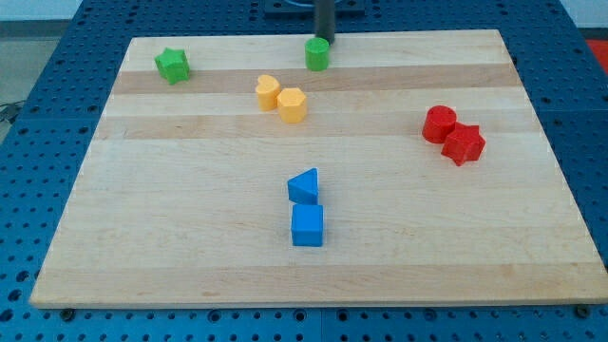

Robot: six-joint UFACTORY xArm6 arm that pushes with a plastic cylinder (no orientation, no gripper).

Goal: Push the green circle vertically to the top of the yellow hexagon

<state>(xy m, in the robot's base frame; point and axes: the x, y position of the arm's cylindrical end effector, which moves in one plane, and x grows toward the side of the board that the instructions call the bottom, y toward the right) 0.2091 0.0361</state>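
The green circle [317, 54] stands near the view's top edge of the wooden board [190, 228], a little right of centre. The yellow hexagon [292, 104] lies below it and slightly to the view's left, with a gap between them. A second yellow block [268, 91], rounded, touches the hexagon on its upper left. My tip [325, 40] comes down from the view's top and ends right at the green circle's upper right edge, touching or almost touching it.
A green star [173, 65] sits at the top left. A red circle [440, 124] and a red star [464, 143] touch at the right. A blue triangle [304, 185] sits just above a blue cube [307, 225] in the lower middle.
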